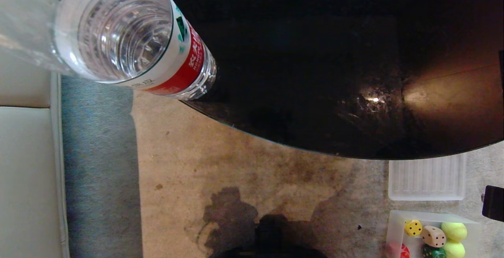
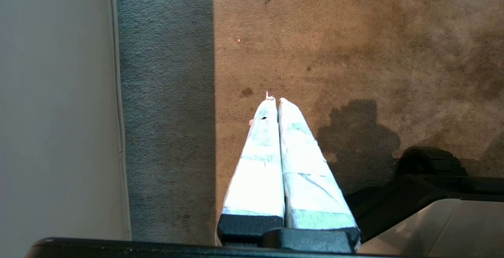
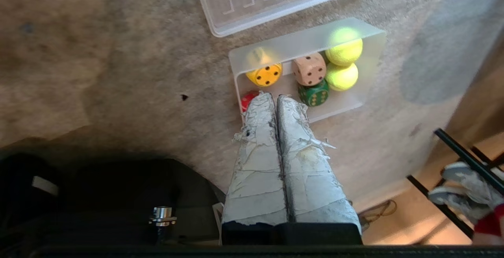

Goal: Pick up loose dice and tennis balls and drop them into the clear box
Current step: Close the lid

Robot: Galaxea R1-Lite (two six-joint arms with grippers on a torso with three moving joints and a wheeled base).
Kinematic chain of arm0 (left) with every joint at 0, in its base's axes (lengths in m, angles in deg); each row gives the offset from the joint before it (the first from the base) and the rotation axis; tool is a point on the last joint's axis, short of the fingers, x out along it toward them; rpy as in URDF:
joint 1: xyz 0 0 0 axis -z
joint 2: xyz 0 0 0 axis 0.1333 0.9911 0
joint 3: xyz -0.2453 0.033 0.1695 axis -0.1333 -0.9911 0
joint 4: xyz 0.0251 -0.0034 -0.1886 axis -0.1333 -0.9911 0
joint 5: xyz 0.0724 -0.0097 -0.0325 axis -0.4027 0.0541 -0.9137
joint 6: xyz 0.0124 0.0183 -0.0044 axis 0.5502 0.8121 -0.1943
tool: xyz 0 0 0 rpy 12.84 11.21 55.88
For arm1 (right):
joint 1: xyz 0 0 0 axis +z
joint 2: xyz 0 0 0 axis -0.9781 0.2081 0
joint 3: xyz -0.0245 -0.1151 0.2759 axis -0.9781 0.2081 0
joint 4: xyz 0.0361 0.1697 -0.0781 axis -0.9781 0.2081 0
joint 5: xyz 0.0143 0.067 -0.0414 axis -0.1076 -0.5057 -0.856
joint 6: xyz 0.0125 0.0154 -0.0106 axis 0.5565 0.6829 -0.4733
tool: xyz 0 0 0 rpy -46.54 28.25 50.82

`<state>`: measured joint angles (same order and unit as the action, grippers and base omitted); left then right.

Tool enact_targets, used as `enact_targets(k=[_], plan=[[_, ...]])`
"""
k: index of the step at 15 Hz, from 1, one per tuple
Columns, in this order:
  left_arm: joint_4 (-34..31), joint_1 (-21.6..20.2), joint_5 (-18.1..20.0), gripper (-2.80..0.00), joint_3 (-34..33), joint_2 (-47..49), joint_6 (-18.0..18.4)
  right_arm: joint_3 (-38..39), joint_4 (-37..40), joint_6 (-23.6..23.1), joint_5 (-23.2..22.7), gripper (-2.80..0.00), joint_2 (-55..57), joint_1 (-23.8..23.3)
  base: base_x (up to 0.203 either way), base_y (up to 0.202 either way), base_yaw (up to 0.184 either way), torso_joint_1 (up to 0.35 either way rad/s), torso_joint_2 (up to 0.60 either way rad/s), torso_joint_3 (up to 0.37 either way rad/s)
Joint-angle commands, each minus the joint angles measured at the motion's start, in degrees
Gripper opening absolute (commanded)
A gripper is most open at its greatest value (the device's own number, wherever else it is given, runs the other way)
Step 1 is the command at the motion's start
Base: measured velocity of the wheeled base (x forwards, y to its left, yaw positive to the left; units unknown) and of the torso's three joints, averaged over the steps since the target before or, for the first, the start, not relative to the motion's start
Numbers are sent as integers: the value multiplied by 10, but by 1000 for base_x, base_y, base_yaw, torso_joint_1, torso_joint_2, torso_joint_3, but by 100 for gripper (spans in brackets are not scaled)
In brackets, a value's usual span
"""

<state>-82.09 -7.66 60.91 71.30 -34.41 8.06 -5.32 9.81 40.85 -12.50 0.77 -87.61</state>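
At the head view's 5 o'clock corner, on carpet: clear box (image 3: 370,41) w/ yellow die (image 3: 264,75), tan die (image 3: 309,69), two tennis balls (image 3: 341,62) already inside. Right claw (image 3: 274,99) closed, empty, above box's near wall. Left claw (image 2: 275,101) closed, parked. Judged: dice hard, slick; pinch flat faces. Balls fuzzy, springy; grip across the middle. Ribbed lid (image 1: 427,181) at 12 o'clock of box; table (image 1: 334,73) beyond.
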Motion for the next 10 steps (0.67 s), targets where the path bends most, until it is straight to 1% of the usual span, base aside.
enact_targets(k=[1, 6, 10], plan=[[0, 0, 0, -280, 0, 0, 0, -2, 3, 0, -5, -280, -17, 0, 0, 0, 0, 0, 0, 0], [0, 0, 0, -280, 0, 0, 0, 12, 3, -1, -4, -280, -25, 0, 0, 0, 0, 0, 0, 0], [0, 0, 0, -280, 0, 0, 1, 16, 1, -19, -2, -280, -28, 0, 0, 0, 0, 0, 0, 0]])
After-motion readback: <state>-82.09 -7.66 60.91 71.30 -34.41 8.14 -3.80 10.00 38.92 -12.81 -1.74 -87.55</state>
